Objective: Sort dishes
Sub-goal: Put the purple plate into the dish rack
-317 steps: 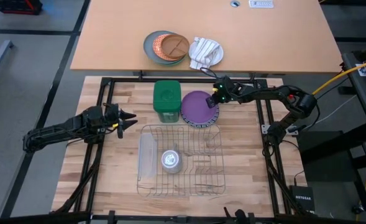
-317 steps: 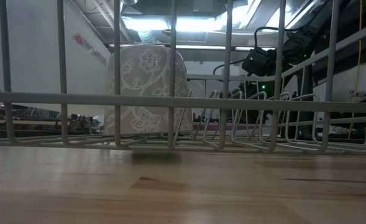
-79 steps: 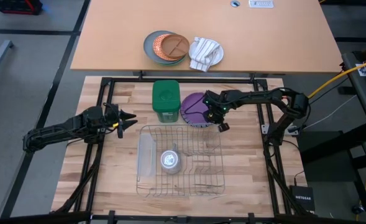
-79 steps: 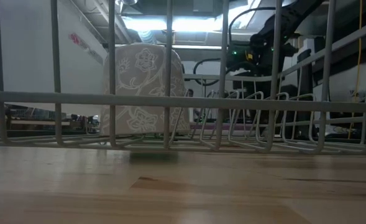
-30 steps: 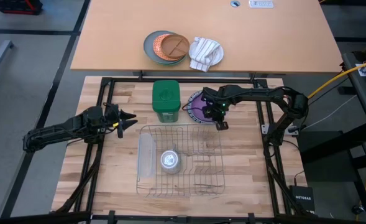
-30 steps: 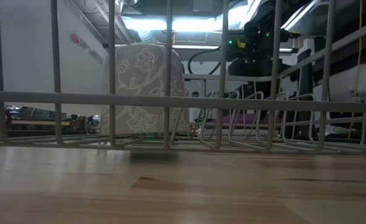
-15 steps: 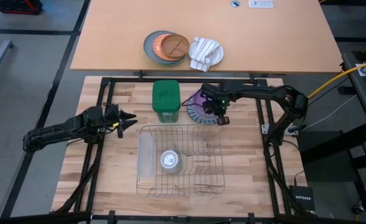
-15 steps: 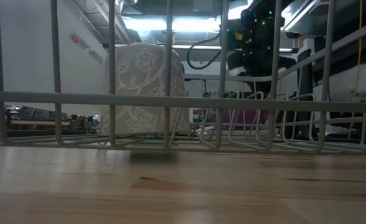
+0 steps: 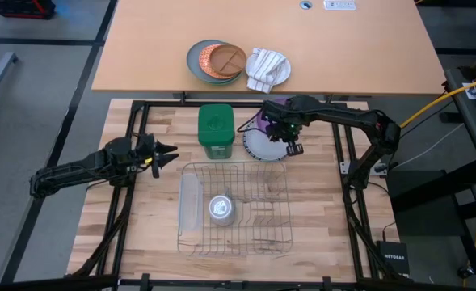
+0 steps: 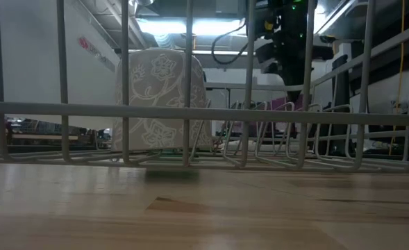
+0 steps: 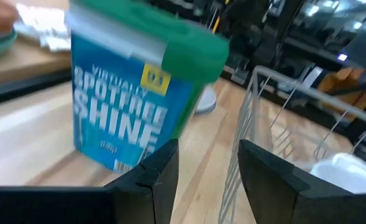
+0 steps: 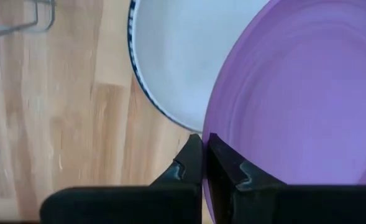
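Behind the wire rack (image 9: pixel 234 206), our right gripper (image 9: pixel 288 139) pinches the purple plate (image 12: pixel 294 106) by its rim, tilted clear of the white plate (image 9: pixel 262 147) beneath; our left gripper (image 9: pixel 166 150) waits, fingers apart.

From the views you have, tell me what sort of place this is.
Probably a robotics lab with a dishwashing setup. A butcher-block wooden table in a black metal frame holds a white wire dish rack and a green-lidded detergent tub. The right gripper holds a round purple plate; the left gripper waits.
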